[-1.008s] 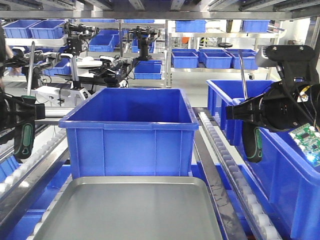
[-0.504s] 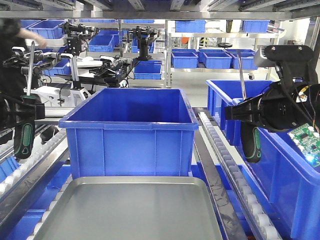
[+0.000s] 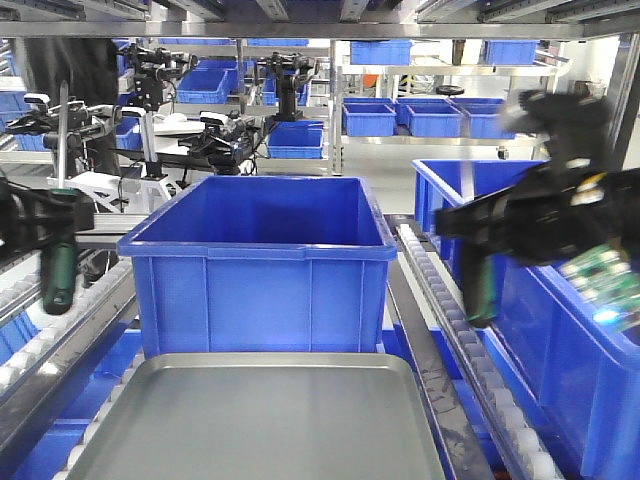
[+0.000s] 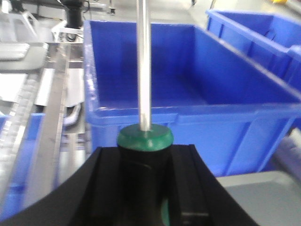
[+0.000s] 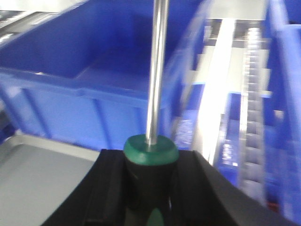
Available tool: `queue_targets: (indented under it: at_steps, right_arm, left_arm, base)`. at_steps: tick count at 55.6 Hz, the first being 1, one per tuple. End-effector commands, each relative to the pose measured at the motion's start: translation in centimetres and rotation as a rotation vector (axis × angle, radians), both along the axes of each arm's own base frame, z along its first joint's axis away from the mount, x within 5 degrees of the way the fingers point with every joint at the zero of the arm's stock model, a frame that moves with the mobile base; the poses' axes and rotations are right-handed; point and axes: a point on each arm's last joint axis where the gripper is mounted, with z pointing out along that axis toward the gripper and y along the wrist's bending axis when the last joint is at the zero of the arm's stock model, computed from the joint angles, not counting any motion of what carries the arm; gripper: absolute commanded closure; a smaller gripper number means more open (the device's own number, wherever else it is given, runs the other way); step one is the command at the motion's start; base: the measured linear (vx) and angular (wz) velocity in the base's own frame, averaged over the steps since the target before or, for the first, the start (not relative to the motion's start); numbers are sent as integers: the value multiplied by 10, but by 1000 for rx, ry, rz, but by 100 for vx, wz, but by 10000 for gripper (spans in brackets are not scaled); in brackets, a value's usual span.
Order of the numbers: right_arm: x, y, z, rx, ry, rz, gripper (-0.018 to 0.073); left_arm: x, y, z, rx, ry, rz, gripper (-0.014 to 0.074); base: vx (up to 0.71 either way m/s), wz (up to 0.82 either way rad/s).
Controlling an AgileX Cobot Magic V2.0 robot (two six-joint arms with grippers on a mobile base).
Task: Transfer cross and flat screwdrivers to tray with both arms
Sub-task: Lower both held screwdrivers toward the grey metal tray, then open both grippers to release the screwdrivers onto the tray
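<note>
Two screwdrivers hang upright, handles down and steel shafts up. My left gripper (image 3: 55, 218) is shut on the left screwdriver (image 3: 57, 275), at the left beside the rollers. In the left wrist view its green collar and handle (image 4: 145, 139) sit clamped between the black fingers (image 4: 106, 183). My right gripper (image 3: 478, 222) is shut on the right screwdriver (image 3: 482, 290), blurred, over the right roller rail. Its collar (image 5: 150, 149) is gripped the same way in the right wrist view. The grey tray (image 3: 260, 420) lies low in the middle foreground, below and between both grippers.
A deep blue bin (image 3: 260, 260) stands just behind the tray. More blue bins (image 3: 560, 340) line the right side. Roller rails (image 3: 455, 330) run along both sides. Shelves with bins and other robot arms (image 3: 150, 100) fill the background.
The right arm has swung left toward the middle with its screwdriver and is motion-blurred. The left arm has shifted slightly right with its screwdriver. Both grips are unchanged.
</note>
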Motion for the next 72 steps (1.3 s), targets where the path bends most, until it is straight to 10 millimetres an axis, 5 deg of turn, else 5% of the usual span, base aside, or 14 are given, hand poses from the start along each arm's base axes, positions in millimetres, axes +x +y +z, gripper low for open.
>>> queue_targets:
  at_steps: [1,12,27,42,50,66,72]
  right_arm:
    - [-1,22,17,51,-122,56,567]
    - [14,67,-28,145,89,78,567]
    - [35,83,-82,153,317,57,562]
    - [42,91,-105,199,429,44,473]
    - [42,90,-106,174,421,49,342]
    - [43,89,-107,159,412,50,-27]
    - [41,88,-102,161,404,51,-75]
  left_arm:
    - [1,-13,14,-79,-68,-19,596]
    - [21,-48,-30,-50,136,-134,596]
    - [44,-60,-80,-61,351,-152,594]
    - [43,-63,-95,-59,468,-187,538]
    - [44,-63,-97,-57,465,-184,399]
    - [46,-63,-97,-53,456,-181,-36]
    - [45,-61,-95,-27,437,-178,-94]
  base:
    - [0,0]
    - [0,0]
    - [0,0]
    - [0,0]
    - [0,0]
    - [0,0]
    - [0,0]
